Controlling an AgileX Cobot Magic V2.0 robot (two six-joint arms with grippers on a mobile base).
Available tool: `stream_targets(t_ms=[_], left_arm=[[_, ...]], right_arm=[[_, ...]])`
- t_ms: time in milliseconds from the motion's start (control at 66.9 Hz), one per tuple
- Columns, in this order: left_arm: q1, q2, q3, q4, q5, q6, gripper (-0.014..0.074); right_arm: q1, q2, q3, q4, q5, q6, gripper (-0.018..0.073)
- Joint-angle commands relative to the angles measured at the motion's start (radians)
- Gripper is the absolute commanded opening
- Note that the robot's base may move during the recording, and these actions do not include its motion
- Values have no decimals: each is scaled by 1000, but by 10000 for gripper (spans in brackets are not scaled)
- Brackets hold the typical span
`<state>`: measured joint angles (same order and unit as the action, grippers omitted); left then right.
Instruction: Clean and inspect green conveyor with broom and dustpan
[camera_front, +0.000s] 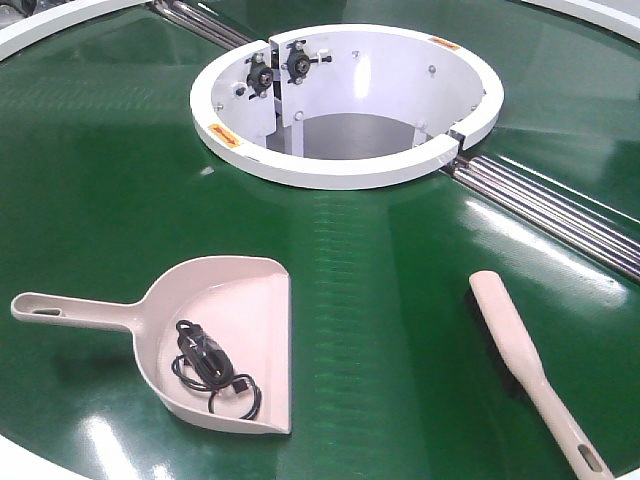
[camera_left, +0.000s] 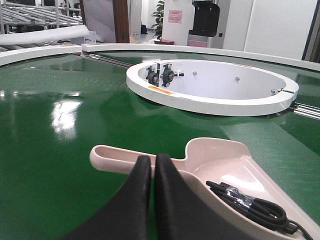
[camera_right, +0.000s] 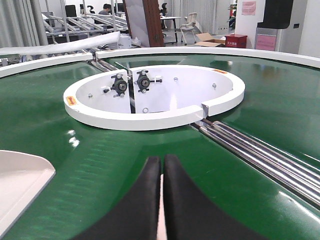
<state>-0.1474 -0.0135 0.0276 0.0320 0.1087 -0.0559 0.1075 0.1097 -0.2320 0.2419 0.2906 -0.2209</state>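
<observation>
A: Front view first?
B: The green conveyor (camera_front: 380, 300) shines glossy around its white hub (camera_front: 345, 170). The dustpan (camera_front: 235, 330) lies at left, a black cable (camera_front: 205, 365) coiled inside; the broom (camera_front: 515, 350) lies well apart at right.

A: Left wrist?
B: The left gripper (camera_left: 152, 165), fingers pressed together on nothing, hangs well back from the dustpan handle (camera_left: 112, 157) (a potted plant (camera_left: 159, 17) stands behind).

A: Right wrist?
B: The right gripper (camera_right: 162, 167) is likewise closed and empty; steel rollers (camera_right: 260, 155) run alongside, with shelving (camera_right: 75, 25) beyond.
</observation>
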Motion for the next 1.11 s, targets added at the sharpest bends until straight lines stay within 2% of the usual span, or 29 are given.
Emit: stream_targets(t_ms=[0, 60, 224, 374, 478, 568, 688, 1091], left_arm=[[2, -14, 30, -1, -67, -8, -8], [2, -14, 30, -1, -67, -8, -8], [2, -14, 30, -1, -67, -8, -8], [2, -14, 30, 0, -67, -8, -8], [2, -14, 30, 0, -67, -8, -8], [2, -14, 30, 0, -66, -8, -8], [2, -14, 30, 0, -66, -8, -8], [2, -14, 30, 0, -66, -8, -8]], right_arm=[[-10, 11, -15, -19, -68, -7, -10], [-42, 8, -2, -75, -73, 17, -10], [-162, 5, 54, -221, -126, 209, -10], [-130, -32, 146, -312, -242, 265, -10], [-83, -111, 223, -313, -301, 265, -10], [-75, -139, 284, -294, -349, 292, -10], [-76, -139, 280, -261, -325, 302, -10], [-76, -139, 280, -261, -327, 302, -10]])
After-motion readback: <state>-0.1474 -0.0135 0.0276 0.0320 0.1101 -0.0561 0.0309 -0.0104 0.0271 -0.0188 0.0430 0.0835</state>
